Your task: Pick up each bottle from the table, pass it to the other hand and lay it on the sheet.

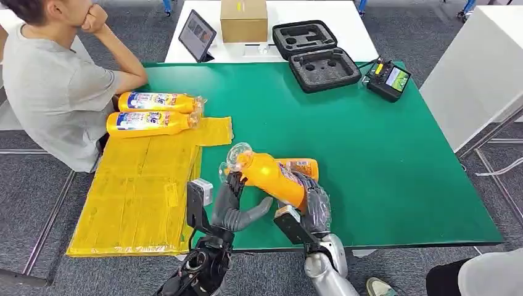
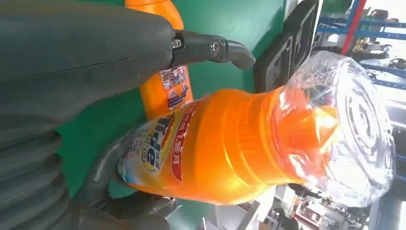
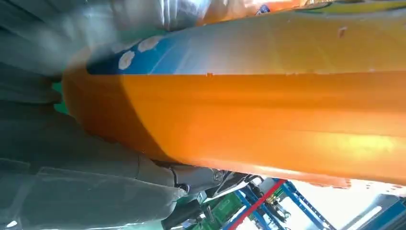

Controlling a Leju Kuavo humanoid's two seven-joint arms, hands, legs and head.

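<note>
The orange plastic bottle with a clear wrapped cap (image 1: 269,175) is gripped at its base end by the right hand (image 1: 311,206) and held tilted above the green surface (image 1: 382,160). The left hand (image 1: 237,206) is spread around the neck, not yet closed. Its grip should be closed fully before the right one is loosened. A second orange bottle (image 1: 301,166) lies just behind. The yellow plastic sheet (image 1: 142,191), near the surface's front edge, offers free room below the two bottles already laid (image 1: 151,112).
</note>
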